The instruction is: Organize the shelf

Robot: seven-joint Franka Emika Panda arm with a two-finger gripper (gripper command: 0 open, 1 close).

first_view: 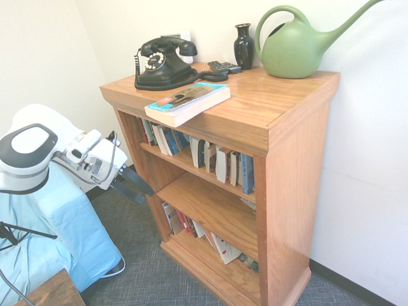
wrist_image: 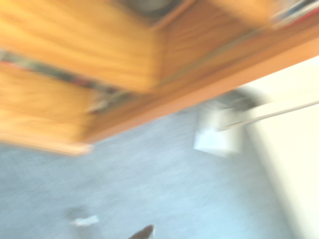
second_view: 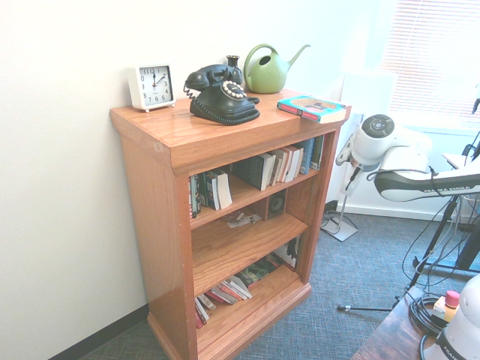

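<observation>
Approach step: arm beside shelf [first_view: 299, 159], jaws open; next, likely reach book [first_view: 188, 102] at 12 o'clock.

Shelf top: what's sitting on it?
On the shelf: clock, black phone, dark vase, green watering can, book. The can hides whatever is behind it.

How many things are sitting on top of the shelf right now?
6 on the shelf top: clock, black telephone, dark vase, green watering can, remote by the vase, book at the front edge.
</observation>
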